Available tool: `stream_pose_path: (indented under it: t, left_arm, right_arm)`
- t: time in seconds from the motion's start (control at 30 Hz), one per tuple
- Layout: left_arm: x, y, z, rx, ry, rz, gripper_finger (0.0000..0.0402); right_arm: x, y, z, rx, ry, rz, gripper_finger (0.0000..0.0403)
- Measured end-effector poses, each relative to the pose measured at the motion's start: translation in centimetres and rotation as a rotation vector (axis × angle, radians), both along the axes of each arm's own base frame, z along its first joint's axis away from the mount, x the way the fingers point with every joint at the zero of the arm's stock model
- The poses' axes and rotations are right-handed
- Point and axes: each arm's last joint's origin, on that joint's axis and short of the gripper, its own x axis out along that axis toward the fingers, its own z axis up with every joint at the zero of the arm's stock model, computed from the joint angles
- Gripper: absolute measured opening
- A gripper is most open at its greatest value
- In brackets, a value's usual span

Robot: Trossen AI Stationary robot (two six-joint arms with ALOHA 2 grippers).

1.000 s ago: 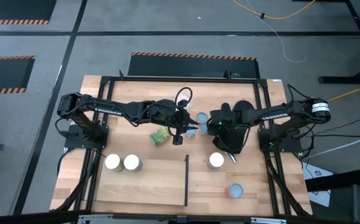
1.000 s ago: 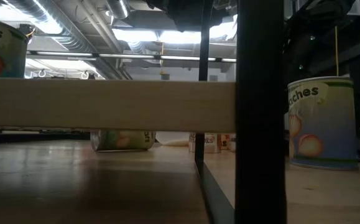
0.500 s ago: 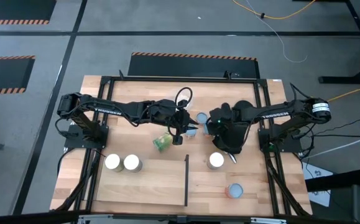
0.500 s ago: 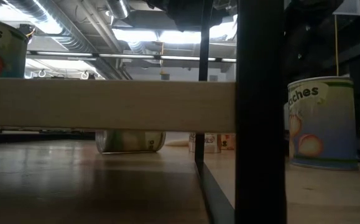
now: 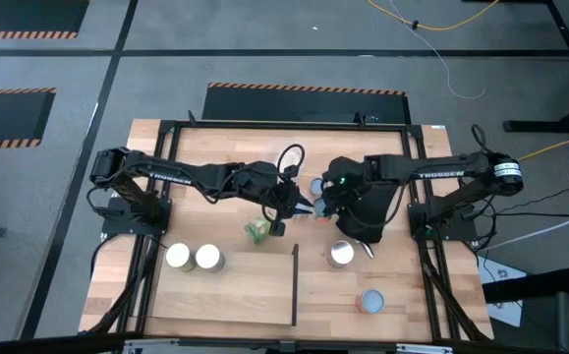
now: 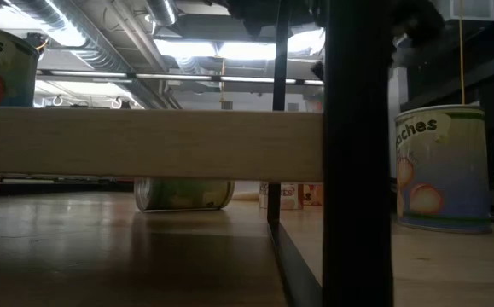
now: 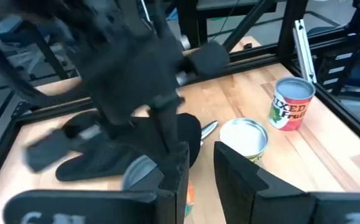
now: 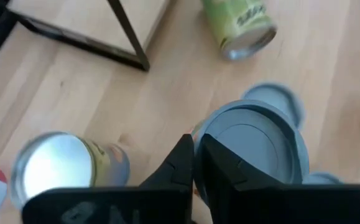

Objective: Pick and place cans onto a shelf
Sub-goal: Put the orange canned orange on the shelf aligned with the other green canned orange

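Mid-table, green-label can (image 5: pixel 257 231) lies on its side; right gripper (image 8: pixel 195 163) pinched closed, left gripper (image 5: pixel 286 209) hard to tell

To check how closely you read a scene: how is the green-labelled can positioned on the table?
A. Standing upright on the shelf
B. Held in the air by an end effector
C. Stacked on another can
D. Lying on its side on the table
D: the green-labelled can lies sideways on the wooden table, its label along its length.
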Motion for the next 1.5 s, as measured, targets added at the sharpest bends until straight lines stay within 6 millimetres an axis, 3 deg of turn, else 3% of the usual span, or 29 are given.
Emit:
stream_pose_path:
  t: [0.23,0.4,0.73,1.0,1.5]
  left_arm:
    - [0.1,-0.5,0.3,0.0,-0.032,-0.013,0.0069]
    - [0.1,-0.9,0.3,0.0,-0.033,-0.022,0.0072]
    - [0.1,-0.9,0.3,0.006,-0.03,-0.025,0.0139]
    - [0.0,-0.9,0.2,0.079,-0.037,-0.052,0.0139]
    - [-0.2,-1.2,0.0,0.009,0.005,-0.144,0.0138]
  right_arm:
    - [0.6,0.0,3.8,-0.006,-0.056,0.001,0.0024]
    - [0.6,0.0,5.3,-0.01,-0.081,0.006,0.0022]
    - [0.6,0.3,5.6,0.057,-0.113,0.111,0.0021]
    - [0.9,0.7,6.1,0.147,-0.193,0.241,0.0021]
    - [1.4,0.7,6.6,0.153,-0.275,0.265,0.0021]
